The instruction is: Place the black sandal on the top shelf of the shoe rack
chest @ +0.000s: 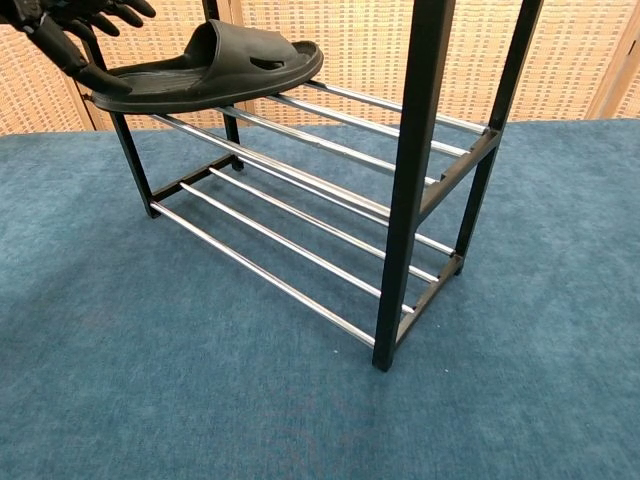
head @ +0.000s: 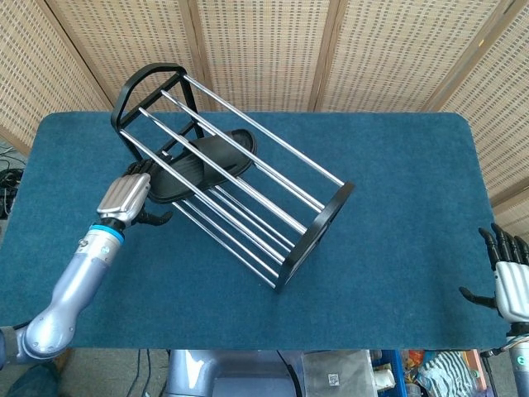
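Note:
The black sandal (chest: 215, 62) lies flat across four chrome rails of the shoe rack (chest: 415, 180), on the upper of the two tiers the chest view shows. From above, the sandal (head: 202, 161) sits under the rack's (head: 318, 236) topmost rails, which cross over it. My left hand (head: 124, 197) hangs just off the heel end, holding nothing. Its fingers (chest: 75, 40) are spread, and one fingertip reaches close to the heel; contact cannot be told. My right hand (head: 511, 277) is by the table's right front corner, fingers apart and holding nothing.
The rack stands diagonally on the blue carpeted table (head: 397, 182), its lower tier (chest: 290, 250) bare. Woven screens (head: 264, 50) close off the back. Bare carpet stretches to the right of the rack and along the front.

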